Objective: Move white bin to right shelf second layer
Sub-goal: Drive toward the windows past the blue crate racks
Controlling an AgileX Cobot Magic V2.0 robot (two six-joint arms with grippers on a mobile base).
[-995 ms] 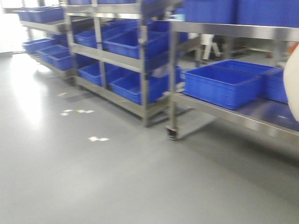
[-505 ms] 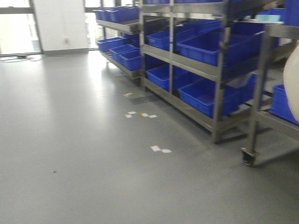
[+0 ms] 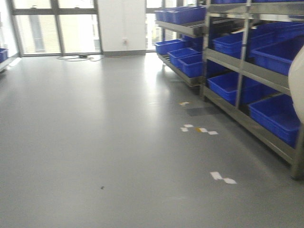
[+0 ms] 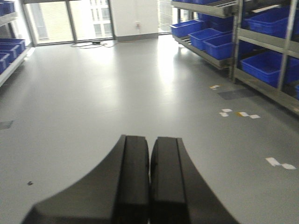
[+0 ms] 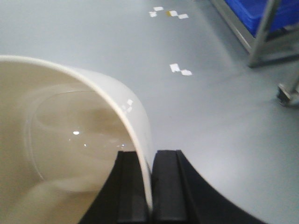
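Our right gripper (image 5: 152,158) is pinching the white bin (image 5: 70,135) by its wall. In the right wrist view the cream rim runs down between the two black fingers (image 5: 170,186), one inside the tub and one outside, both tight against the plastic. The bin fills the 9 o'clock side of that view and is tipped so that we look into its glossy interior and rounded base. It hangs above the grey floor (image 5: 224,121) and, as far as we can see, nothing touches it except the gripper. In the front view only a curved sliver of the bin (image 3: 299,90) shows, at the 3 o'clock edge in front of the racks.

Our left gripper (image 4: 150,142) has its fingers (image 4: 133,177) pressed together, with only a thin seam between them and nothing held. The arm reaches forward over open floor and points towards the windows (image 4: 70,21) at 12 o'clock.

In the front view, steel racks (image 3: 256,72) loaded with blue crates (image 3: 278,116) run from 1 to 3 o'clock. White tape marks (image 3: 222,177) lie on the floor at about 4 o'clock, near the foot of the racks. The right wrist view shows a rack leg (image 5: 264,32) at 1 o'clock and a caster (image 5: 286,93) at 3 o'clock, both well apart from the bin.
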